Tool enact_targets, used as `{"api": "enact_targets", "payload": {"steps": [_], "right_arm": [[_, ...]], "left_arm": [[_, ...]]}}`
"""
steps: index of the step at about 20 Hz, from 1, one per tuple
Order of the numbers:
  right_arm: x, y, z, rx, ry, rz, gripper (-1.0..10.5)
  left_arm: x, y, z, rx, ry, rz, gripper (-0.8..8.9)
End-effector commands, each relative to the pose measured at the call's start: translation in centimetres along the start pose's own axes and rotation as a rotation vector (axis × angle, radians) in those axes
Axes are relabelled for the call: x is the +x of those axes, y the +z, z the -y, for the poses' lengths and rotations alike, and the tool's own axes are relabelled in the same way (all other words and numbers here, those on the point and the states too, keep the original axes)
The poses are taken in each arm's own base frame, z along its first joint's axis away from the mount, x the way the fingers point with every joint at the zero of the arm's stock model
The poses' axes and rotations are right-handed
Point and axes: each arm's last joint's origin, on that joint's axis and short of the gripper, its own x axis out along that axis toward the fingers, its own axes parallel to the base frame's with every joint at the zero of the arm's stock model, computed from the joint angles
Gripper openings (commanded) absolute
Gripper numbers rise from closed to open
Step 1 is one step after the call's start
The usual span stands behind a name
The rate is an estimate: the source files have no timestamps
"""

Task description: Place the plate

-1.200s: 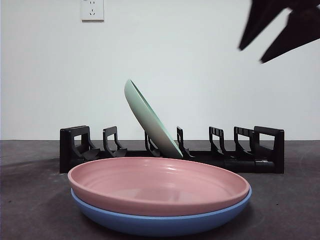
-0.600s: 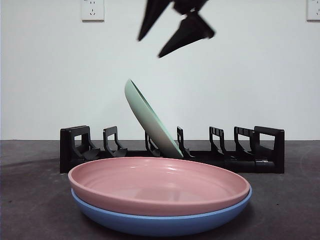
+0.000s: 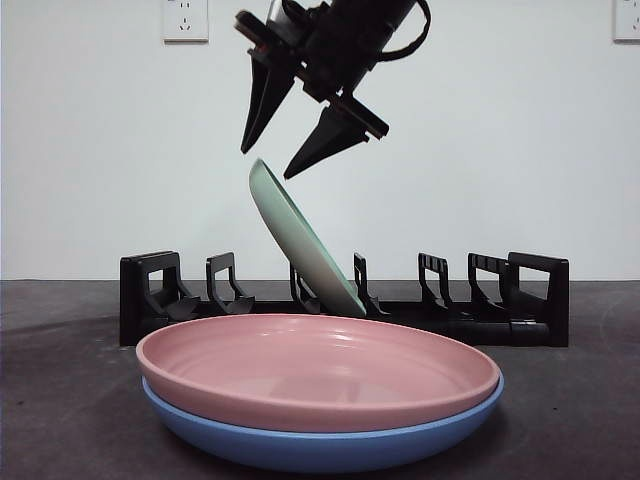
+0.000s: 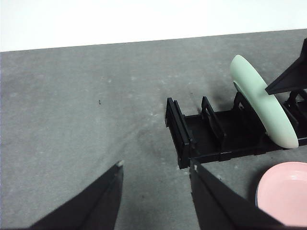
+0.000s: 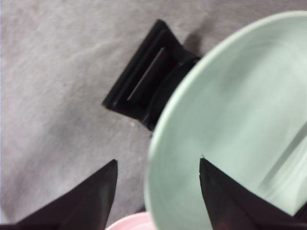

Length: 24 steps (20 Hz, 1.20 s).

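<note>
The right gripper (image 3: 272, 162) hangs just above the top rim of the green plate (image 3: 303, 240), jaws spread and empty. The plate leans tilted in the black rack (image 3: 345, 300). Next, I judge, comes lowering to straddle the rim. The left gripper (image 4: 156, 191) waits aside, jaws apart.

Black arm (image 3: 350, 30), looped cable, hand (image 3: 268, 162) — two tapered, pointed jaws

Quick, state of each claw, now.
Left claw: open, holding nothing, waiting off to the side.
Right claw: open, holding nothing, just above the green plate's top rim in the rack.
</note>
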Motion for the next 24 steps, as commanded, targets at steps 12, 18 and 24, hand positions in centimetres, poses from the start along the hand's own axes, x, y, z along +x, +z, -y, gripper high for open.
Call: {"api": "enact_targets", "payload": {"steps": [12,18,24], "right_arm": [[2.0,0.1,-0.8,0.009,0.019,-0.019,0.4],[1.5,-0.2,-1.0,0.018,0.023,-0.064,0.1],[-1.9,0.6,-2.8,-0.033,0.088,-0.061,0.1]], "left_arm": [[-0.2,0.4,0.0,0.027,0.003,0.018,2.23],[-0.2,0.4,0.0,0.037,0.003,0.018,2.22],[-0.2,0.5,0.0,0.041,0.003,0.022,2.22]]}}
